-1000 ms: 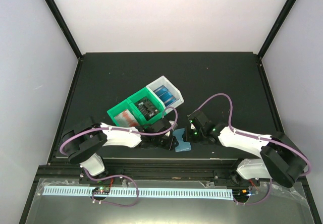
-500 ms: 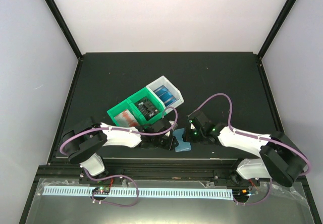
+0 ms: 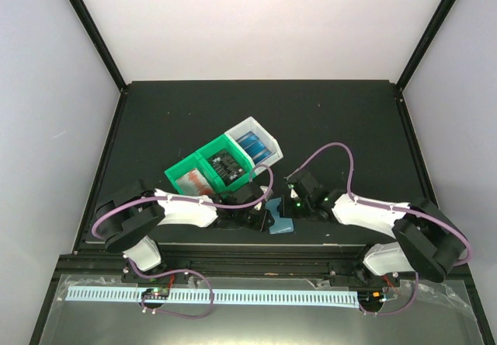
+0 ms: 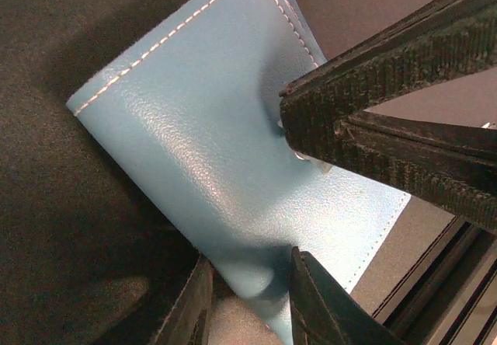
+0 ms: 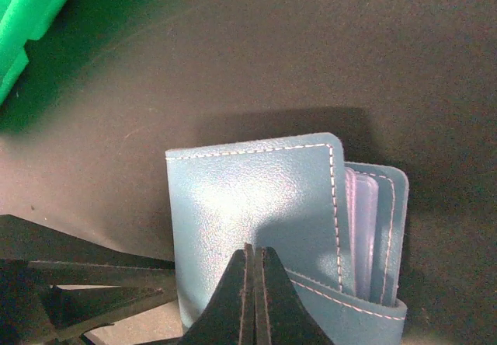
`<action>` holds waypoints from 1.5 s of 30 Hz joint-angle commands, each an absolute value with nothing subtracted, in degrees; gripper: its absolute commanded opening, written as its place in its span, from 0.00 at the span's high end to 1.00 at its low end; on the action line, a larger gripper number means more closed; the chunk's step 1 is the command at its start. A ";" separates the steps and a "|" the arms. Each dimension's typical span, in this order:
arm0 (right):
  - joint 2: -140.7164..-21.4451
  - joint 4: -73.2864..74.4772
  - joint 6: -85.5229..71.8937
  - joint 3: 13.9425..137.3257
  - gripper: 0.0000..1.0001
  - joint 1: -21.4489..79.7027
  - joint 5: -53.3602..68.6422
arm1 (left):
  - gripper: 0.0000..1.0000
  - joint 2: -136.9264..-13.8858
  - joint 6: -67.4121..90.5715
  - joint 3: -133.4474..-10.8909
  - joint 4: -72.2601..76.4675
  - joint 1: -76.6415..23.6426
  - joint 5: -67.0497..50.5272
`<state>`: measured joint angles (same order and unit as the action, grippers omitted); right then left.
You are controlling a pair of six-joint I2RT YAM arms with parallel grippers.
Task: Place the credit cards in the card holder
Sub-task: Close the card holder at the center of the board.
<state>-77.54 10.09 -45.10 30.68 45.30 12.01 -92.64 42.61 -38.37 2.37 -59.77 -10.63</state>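
card holder [image 4: 194,127], edge in L end effector [image 4: 250,261]

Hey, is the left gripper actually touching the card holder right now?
Touching. The left wrist view shows the lower edge of the card holder wedged between the two fingers of the left gripper, leather against both.

Matte black tabletop [image 3: 334,120] beneath and beyond the left tool [image 3: 266,219] and the right tool [image 3: 286,210]. Pale walls [image 3: 256,26] far behind and to either side of them, black corner posts [image 3: 92,30] slanting up. Nearer than the tools, a black rail [image 3: 248,256], then a white slotted strip [image 3: 233,296]. Soft, even light.
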 commanded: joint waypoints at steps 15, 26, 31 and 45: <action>-76.32 13.71 -50.27 19.21 0.99 47.23 15.21 | 0.71 -94.70 42.72 -40.31 1.01 -60.47 -8.34; -68.00 20.62 -46.36 31.78 0.75 47.21 6.85 | 0.67 -92.41 41.77 -41.82 -1.64 -60.38 -6.38; -70.05 26.59 -42.59 36.81 0.69 47.23 5.90 | 0.66 -91.62 41.24 -41.97 -2.24 -60.29 -6.04; -71.91 25.31 -42.22 33.40 0.86 47.36 10.23 | 0.66 -91.71 42.43 -41.17 -0.74 -60.12 -6.68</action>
